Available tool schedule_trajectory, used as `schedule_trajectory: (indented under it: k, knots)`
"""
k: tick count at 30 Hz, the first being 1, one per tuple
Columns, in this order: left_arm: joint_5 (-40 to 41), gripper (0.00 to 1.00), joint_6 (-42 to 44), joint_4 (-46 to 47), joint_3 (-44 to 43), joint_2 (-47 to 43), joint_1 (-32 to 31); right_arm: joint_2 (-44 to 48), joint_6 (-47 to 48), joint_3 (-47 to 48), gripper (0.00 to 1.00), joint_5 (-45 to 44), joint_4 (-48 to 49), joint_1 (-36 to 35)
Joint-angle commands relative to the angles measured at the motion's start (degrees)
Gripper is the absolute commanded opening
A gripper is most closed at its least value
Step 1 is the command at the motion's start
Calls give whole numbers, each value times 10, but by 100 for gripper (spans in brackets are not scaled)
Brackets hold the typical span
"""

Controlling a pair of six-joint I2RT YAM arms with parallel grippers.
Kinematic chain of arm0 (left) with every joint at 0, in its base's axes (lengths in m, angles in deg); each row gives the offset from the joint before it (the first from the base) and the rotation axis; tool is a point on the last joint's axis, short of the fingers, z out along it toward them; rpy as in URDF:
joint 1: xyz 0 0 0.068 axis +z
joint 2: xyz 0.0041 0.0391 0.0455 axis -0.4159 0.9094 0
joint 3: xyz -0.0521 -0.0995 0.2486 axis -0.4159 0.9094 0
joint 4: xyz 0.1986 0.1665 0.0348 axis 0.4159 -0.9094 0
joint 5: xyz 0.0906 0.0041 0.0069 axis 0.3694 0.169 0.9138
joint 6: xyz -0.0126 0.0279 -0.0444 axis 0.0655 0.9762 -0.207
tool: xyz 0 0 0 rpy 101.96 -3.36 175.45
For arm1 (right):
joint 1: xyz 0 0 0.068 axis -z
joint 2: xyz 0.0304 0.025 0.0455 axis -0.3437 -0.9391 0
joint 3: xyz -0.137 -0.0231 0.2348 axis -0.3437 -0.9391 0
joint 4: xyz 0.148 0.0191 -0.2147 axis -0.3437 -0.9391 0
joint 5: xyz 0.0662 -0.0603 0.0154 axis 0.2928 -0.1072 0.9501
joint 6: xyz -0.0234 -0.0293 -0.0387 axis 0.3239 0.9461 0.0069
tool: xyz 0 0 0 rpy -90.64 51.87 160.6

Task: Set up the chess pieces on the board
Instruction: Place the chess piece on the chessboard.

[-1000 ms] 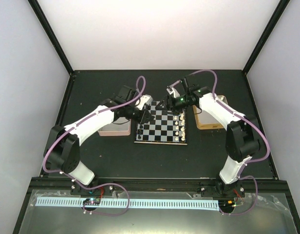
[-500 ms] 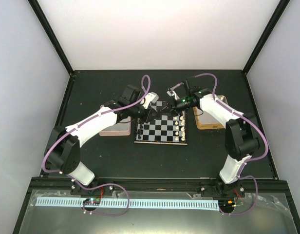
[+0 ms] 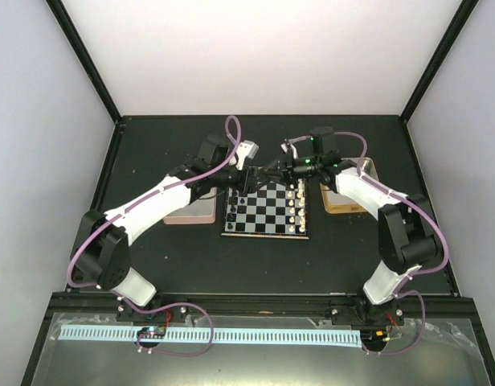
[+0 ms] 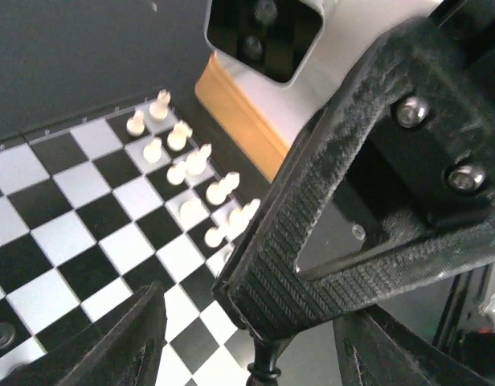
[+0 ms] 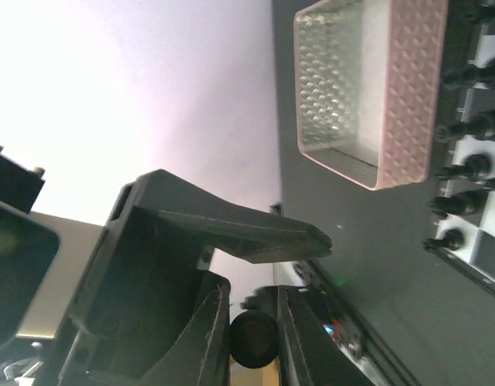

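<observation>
Above the board's far edge: a mid-air hand-over

The right fingers point(image 5: 206, 318) pinch a tiny black piece point(image 5: 254, 338), and the left fingers point(image 4: 139, 334) stand wide on either side of it, over the board point(image 3: 266, 211). Best that the left arm draws straight back first. The right can then lower the piece upright onto a free square on the board's left side, beside the other black pieces point(image 5: 464, 76).

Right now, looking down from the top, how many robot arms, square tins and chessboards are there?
Robot arms: 2 (left arm, right arm)
Square tins: 2 (pink tin, gold tin)
Chessboard: 1
Total: 5
</observation>
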Motion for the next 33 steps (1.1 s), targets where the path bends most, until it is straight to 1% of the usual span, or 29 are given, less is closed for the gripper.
schedule_trajectory:
  k: [1,2,3,4,6,11,17,25,30,33]
  knots:
    - [4,61,-68,97,-7,-39,1,39,-289,-60,6,9,339,2]
    - [4,61,-79,109,-1,-44,3,40,-337,-75,6,-2,379,2]
    - [-2,61,-90,120,4,-50,5,39,-382,-88,6,-10,450,2]
    - [-11,61,-99,134,9,-55,9,38,-418,-96,5,-17,492,2]
    - [-19,60,-118,159,19,-67,15,37,-460,-108,5,-31,540,2]
    - [-43,55,-168,209,38,-89,32,50,-497,-115,4,-59,564,2]
    - [-67,55,-217,261,53,-111,49,52,-560,-127,4,-94,624,2]
    - [-113,41,-242,289,49,-94,54,57,-578,-122,4,-106,634,2]
    - [-123,24,-247,304,43,-88,55,59,-574,-123,4,-102,626,2]
    - [-121,23,-245,306,40,-85,55,59,-571,-122,4,-100,623,2]
